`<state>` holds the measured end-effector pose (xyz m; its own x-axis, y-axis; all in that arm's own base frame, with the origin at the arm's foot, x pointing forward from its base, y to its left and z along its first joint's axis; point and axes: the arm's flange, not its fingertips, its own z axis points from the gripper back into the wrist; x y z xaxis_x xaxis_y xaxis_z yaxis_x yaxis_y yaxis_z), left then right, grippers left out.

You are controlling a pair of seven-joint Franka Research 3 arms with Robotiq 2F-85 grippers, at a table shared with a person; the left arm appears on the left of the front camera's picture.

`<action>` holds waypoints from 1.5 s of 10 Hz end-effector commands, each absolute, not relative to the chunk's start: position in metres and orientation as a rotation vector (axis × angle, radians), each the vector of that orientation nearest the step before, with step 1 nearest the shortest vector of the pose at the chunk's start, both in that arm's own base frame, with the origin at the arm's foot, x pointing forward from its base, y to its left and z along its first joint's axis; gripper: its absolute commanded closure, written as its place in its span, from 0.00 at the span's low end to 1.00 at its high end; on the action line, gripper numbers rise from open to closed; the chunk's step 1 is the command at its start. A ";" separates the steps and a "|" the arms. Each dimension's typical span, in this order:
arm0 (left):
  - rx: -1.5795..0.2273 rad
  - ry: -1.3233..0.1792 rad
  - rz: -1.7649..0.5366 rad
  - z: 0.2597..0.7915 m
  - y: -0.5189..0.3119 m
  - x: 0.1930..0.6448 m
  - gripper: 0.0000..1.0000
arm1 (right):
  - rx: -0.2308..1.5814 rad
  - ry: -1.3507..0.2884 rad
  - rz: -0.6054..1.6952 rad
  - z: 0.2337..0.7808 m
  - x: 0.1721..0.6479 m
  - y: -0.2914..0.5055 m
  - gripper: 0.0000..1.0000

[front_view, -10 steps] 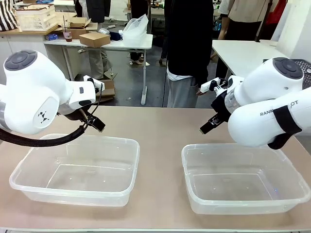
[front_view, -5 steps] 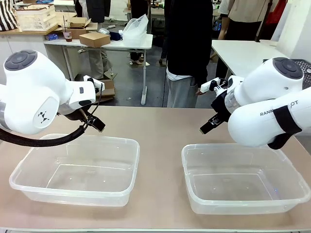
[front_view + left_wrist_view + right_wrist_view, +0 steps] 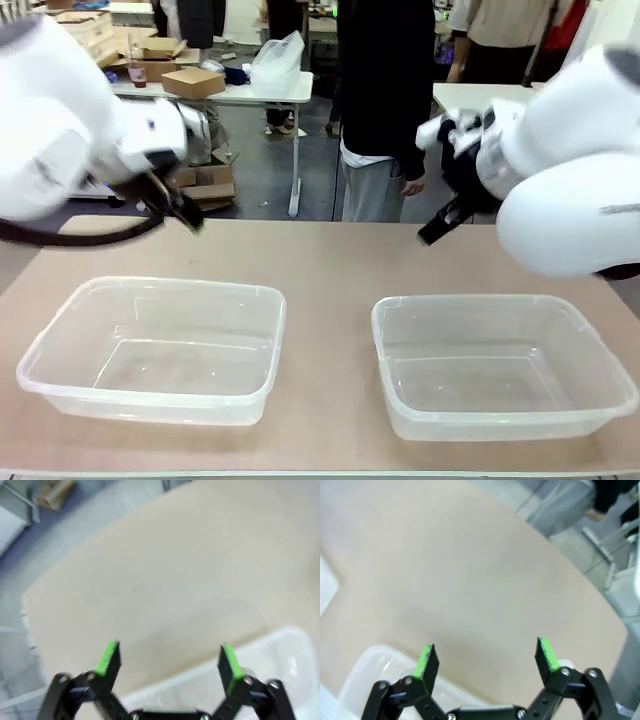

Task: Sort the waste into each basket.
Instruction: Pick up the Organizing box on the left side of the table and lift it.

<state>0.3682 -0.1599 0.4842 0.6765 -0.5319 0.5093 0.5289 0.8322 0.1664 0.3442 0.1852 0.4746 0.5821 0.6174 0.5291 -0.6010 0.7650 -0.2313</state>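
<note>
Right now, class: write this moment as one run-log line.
left tool open, holding nothing | right tool open, holding nothing | left tub empty | right tub empty

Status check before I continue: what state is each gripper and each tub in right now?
left gripper: open, holding nothing, over the table
right gripper: open, holding nothing, over the table
left tub: upright on the table, empty
right tub: upright on the table, empty
</note>
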 end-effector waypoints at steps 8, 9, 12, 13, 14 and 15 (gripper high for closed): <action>-0.311 -0.573 -0.721 0.583 -0.167 0.258 0.00 | 0.234 -0.547 0.571 0.532 0.233 0.181 0.00; -0.541 -0.487 -0.656 0.589 -0.135 0.249 0.00 | 0.435 -0.641 0.347 0.536 0.210 0.143 0.00; -1.102 -0.462 -0.185 0.573 -0.051 0.250 0.00 | 0.959 -0.952 -0.260 0.536 0.140 0.021 0.00; -1.226 -0.513 -0.033 0.563 -0.034 0.254 0.00 | 1.077 -0.937 -0.366 0.521 0.134 -0.009 0.00; -1.295 -0.554 0.051 0.555 -0.025 0.257 0.00 | 1.137 -0.910 -0.423 0.505 0.133 -0.027 0.00; -1.306 -0.550 0.176 0.545 -0.015 0.259 0.00 | 1.186 -0.892 -0.468 0.488 0.136 -0.039 0.00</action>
